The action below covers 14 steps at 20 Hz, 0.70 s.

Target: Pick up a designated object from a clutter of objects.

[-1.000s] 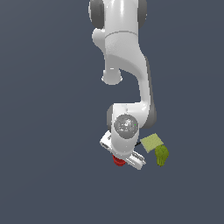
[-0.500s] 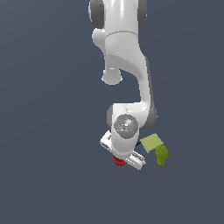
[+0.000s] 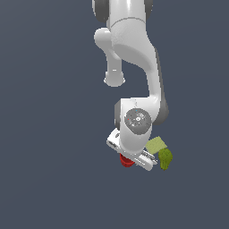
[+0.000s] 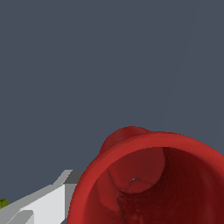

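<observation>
The red cup (image 4: 148, 183) fills much of my wrist view, its mouth turned toward that camera so I look straight down its inside to the round bottom. Its axis runs away from the lens, rim nearest, base farthest, and the thick rim arcs across the lower part of the picture. Behind the rim a bulge of the cup's outer wall shows.

From the exterior view the cup is only a small red patch (image 3: 127, 160) peeking out beneath my hand, close under the white wrist body. That view cannot show which way the mouth faces; the wrist view can. In turn, the exterior view shows the neighbours: a pale yellow-green flat square (image 3: 156, 145) just beside my hand on the exterior view's right, and an olive-green lumpy object (image 3: 166, 159) touching or nearly touching the square's lower edge. In the wrist view only a speck of green shows at the edge.

My gripper (image 3: 135, 161) sits right over the cup. One pale grey finger (image 4: 41, 202) lies just beside the cup's outer wall in the wrist view, seemingly against it; the other finger is not in view. How wide my fingers stand, and whether they clamp the cup, I cannot tell.
</observation>
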{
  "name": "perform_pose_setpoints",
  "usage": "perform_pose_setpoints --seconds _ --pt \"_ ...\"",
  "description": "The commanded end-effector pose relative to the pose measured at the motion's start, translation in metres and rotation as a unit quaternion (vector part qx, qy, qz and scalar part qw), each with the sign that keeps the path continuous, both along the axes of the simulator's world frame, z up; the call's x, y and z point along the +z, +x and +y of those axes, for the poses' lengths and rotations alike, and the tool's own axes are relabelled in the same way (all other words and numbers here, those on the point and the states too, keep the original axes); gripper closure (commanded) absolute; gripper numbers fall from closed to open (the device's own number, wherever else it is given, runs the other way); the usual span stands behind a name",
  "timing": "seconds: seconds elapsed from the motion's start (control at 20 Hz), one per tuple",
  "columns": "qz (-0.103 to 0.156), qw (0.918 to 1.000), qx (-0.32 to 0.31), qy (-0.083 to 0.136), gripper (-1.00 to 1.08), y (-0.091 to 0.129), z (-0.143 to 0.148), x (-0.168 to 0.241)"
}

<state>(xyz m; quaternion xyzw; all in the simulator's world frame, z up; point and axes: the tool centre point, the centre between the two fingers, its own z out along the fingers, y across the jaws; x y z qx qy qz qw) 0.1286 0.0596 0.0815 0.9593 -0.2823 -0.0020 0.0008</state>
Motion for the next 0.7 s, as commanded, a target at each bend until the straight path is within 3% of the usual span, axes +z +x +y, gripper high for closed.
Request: perform_pose_setpoints --seconds 0.0,0.65 --pt "-0.002 1.0 0.0 0.0 1.08 -0.001 0.011 0.021" --pt "-0.002 1.0 0.0 0.0 1.08 -0.009 0.086 0.156"
